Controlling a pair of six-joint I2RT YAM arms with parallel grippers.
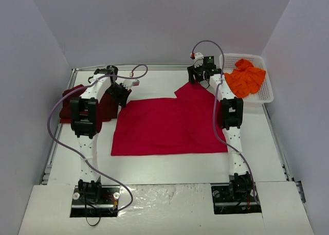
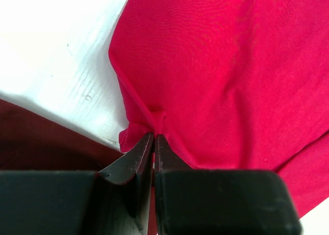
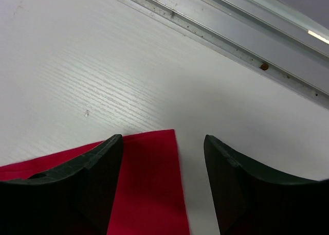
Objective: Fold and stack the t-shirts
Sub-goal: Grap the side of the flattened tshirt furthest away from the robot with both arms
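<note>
While left tool (image 2: 154,138) pinches the red shirt (image 1: 169,124) — maroon shirt (image 1: 66,110) lies just beside.

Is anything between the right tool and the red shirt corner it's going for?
Nothing visible does. The right tool stands open right at the red t-shirt corner, one finger on each side of it, with only white table beyond.

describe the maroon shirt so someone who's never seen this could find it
On the white table, look to the left edge. The maroon shirt lies there, partly behind the left arm. It is much darker than the red shirt spread flat mid-table and the orange shirt in the basket at far right.
</note>
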